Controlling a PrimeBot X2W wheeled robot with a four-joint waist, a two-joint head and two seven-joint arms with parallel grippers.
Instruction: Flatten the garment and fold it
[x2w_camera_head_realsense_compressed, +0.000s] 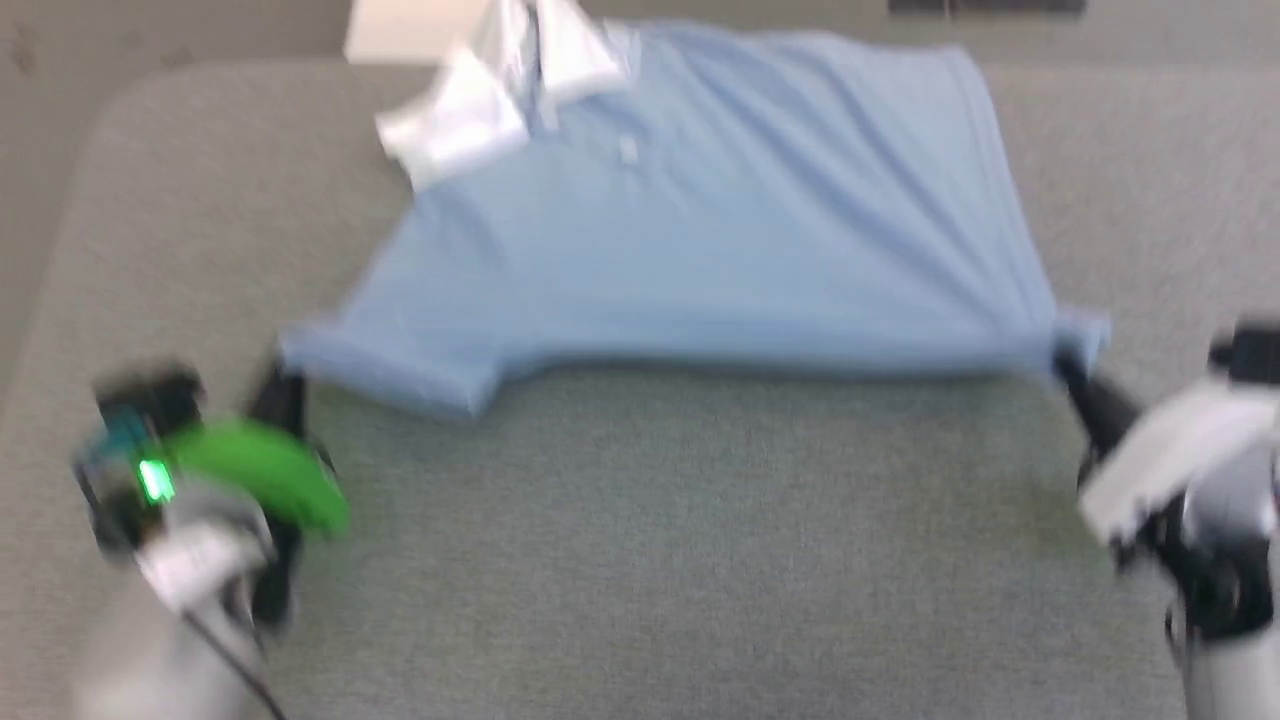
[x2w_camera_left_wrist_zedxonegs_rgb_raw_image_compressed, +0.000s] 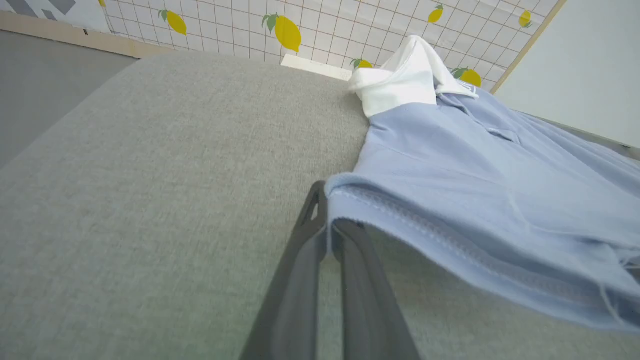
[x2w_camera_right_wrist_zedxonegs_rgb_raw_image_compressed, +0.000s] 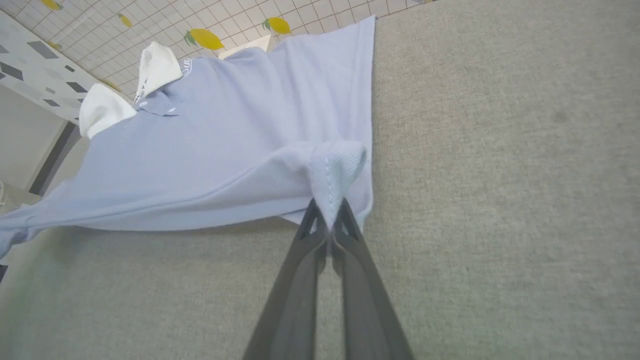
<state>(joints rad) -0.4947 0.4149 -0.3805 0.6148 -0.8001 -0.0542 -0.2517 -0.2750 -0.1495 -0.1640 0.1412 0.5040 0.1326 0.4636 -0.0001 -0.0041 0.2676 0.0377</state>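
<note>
**Both jaws clamped on near corners of shirt – side edge stretched between them**

Left gripper (x2w_camera_left_wrist_zedxonegs_rgb_raw_image_compressed: 327, 225): the two dark fingers are pressed together, with a corner of the garment (x2w_camera_head_realsense_compressed: 700, 230) pinched between their tips. In the left wrist view the stitched sleeve hem runs from the pinch toward 4 o'clock.

Right gripper (x2w_camera_right_wrist_zedxonegs_rgb_raw_image_compressed: 327, 220): the fingers are also together, clamped on a bunched fold of blue cloth at the opposite near corner. In the right wrist view the shirt body fans out from the pinch toward 10 o'clock, and the straight bottom hem runs up toward 12 o'clock.

Head view (blurred): the left gripper sits at about 8 o'clock and the right at about 4 o'clock, well apart. The near side edge runs between them, stepped at the sleeve, with a dark shadow line beneath it.

The garment is a light blue polo shirt lying front-up on the grey fabric surface (x2w_camera_head_realsense_compressed: 640, 560). It spans the upper middle of the head view. Its white collar (x2w_camera_head_realsense_compressed: 520, 80) is at the far end – roughly 11 o'clock – rumpled and partly standing up. Small white script shows on the chest beside the collar in the right wrist view.

Beyond the far edge of the surface stands a tiled wall with lemon prints (x2w_camera_left_wrist_zedxonegs_rgb_raw_image_compressed: 285, 30).
</note>
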